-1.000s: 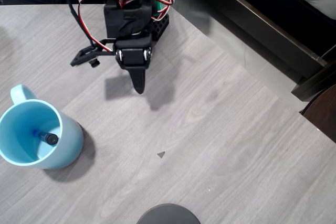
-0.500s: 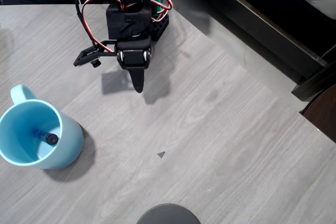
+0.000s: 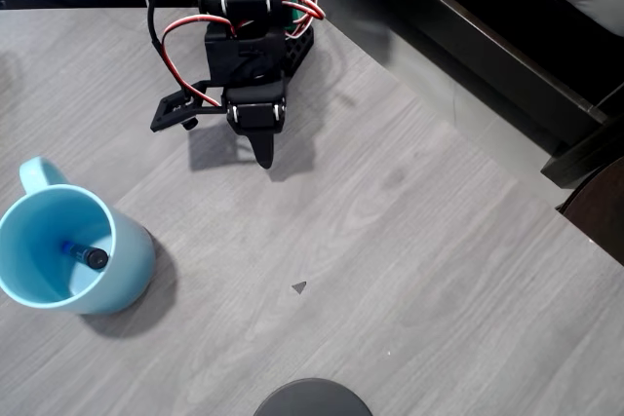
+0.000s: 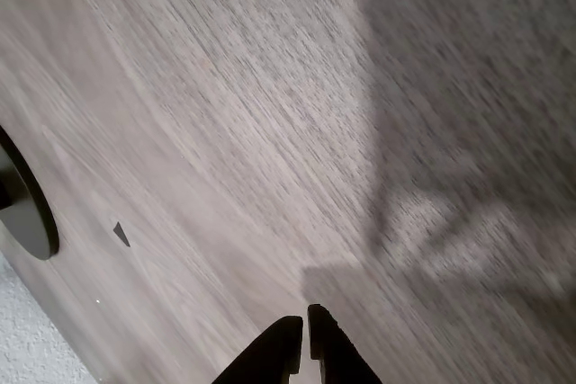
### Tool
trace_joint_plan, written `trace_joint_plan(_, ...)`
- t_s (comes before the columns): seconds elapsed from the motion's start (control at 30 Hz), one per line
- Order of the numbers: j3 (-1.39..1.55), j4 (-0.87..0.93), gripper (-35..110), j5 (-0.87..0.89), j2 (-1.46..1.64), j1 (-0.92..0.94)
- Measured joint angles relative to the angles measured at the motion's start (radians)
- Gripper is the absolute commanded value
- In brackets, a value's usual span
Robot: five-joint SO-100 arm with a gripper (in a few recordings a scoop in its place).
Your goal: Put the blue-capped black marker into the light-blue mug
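The light-blue mug [image 3: 68,250] stands at the left edge of the grey wood table in the overhead view, handle toward the back. Inside it leans the blue-capped black marker [image 3: 85,254], its black end up and a bit of blue showing lower down. My black gripper [image 3: 262,155] hangs over the table near the arm's base at the back, well to the upper right of the mug. In the wrist view the gripper [image 4: 302,334] is shut, its two tips almost touching with nothing between them, above bare table.
A dark round object [image 3: 312,398] sits at the table's front edge, seen also as a dark disc [image 4: 25,209] in the wrist view. A small dark triangular mark [image 3: 298,286] lies mid-table. The table's right edge runs diagonally beside a dark frame [image 3: 487,56].
The arm has drawn back toward its base and shifted slightly right; the gripper tip sits higher in the overhead view. Mug and marker have not moved.
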Motion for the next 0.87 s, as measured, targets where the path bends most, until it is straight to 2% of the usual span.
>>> trace_joint_plan(0.87,0.003,0.06,0,-0.003,0.0,0.006)
